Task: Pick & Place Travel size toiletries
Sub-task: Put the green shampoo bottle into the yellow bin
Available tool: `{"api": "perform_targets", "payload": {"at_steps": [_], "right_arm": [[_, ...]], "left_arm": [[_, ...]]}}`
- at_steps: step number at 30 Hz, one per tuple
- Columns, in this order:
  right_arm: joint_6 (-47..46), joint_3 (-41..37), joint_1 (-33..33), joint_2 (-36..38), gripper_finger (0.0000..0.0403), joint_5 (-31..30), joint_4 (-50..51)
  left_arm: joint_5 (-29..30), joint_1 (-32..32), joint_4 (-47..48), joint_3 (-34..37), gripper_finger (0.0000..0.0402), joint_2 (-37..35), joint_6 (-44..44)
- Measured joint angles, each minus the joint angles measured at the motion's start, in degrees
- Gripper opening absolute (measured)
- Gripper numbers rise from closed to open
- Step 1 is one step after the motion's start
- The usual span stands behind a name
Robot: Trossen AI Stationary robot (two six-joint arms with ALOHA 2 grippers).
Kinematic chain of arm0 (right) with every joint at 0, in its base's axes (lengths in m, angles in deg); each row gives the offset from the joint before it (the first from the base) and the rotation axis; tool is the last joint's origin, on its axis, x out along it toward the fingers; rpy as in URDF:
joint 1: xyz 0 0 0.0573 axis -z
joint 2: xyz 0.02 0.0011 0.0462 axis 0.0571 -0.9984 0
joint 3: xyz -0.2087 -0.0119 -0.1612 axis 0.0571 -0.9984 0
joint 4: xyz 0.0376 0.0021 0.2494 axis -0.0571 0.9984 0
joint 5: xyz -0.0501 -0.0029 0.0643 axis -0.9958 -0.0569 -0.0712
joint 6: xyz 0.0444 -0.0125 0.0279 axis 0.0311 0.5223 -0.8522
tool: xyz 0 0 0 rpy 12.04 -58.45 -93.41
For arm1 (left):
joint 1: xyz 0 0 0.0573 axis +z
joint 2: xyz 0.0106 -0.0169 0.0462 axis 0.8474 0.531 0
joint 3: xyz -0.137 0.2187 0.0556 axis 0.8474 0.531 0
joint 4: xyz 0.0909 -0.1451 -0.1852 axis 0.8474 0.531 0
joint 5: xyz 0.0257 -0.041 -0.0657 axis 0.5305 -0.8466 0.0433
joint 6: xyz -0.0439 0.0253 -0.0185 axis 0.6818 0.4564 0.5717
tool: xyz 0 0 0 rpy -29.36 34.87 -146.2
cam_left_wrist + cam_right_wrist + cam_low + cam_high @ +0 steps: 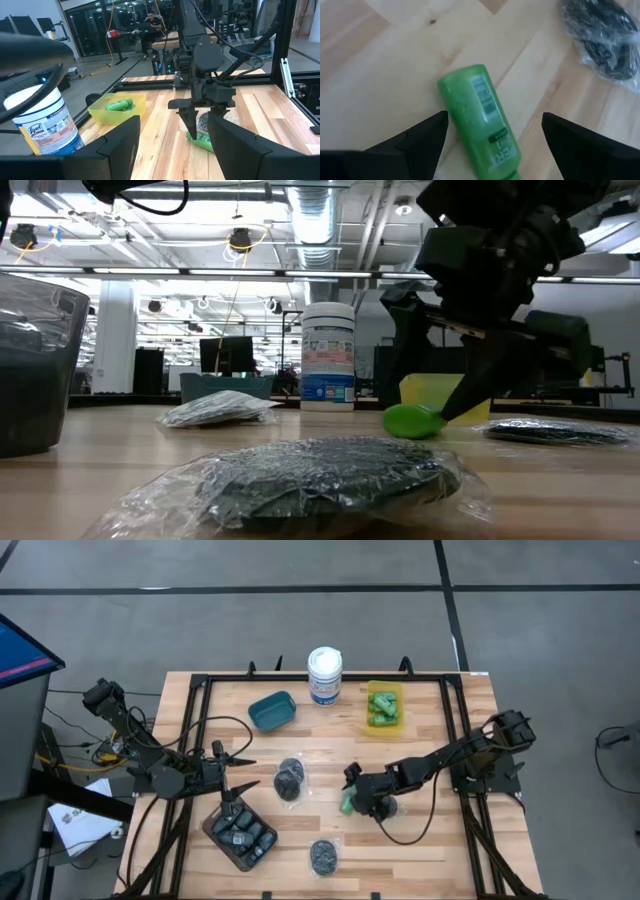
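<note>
A bright green mini bottle [480, 117] lies on its side on the wood, left of the table's middle right [347, 805]. My right gripper [495, 132] hovers low over it, open, one finger on each side of the bottle's lower half; it also shows in the low view [450, 395]. My left gripper [175, 145] is open above the table's left side [238, 775], pointing right, near nothing. Dark mini bottles fill a brown tray [240, 833]. Wrapped round dark pieces lie at mid table [290, 778] and by the near edge [323, 857].
Along the far edge stand a white canister with blue label [324, 675], a teal container [272, 710] and a yellow container [384, 705] holding green mini bottles. A wrapped round dark piece lies right of the green bottle, and bare wood at the near right corner.
</note>
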State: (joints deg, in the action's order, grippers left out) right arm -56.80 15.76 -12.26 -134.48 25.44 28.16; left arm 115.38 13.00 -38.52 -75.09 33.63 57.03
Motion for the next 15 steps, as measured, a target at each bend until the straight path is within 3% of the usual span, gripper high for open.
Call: {"api": "perform_targets", "payload": {"at_steps": [15], "right_arm": [[-8.9,0.09,5.23,-2.88,0.0299,3.72,0.46]], "left_arm": [[0.13,0.0,0.02,0.0,0.0227,0.0,0.0]]}}
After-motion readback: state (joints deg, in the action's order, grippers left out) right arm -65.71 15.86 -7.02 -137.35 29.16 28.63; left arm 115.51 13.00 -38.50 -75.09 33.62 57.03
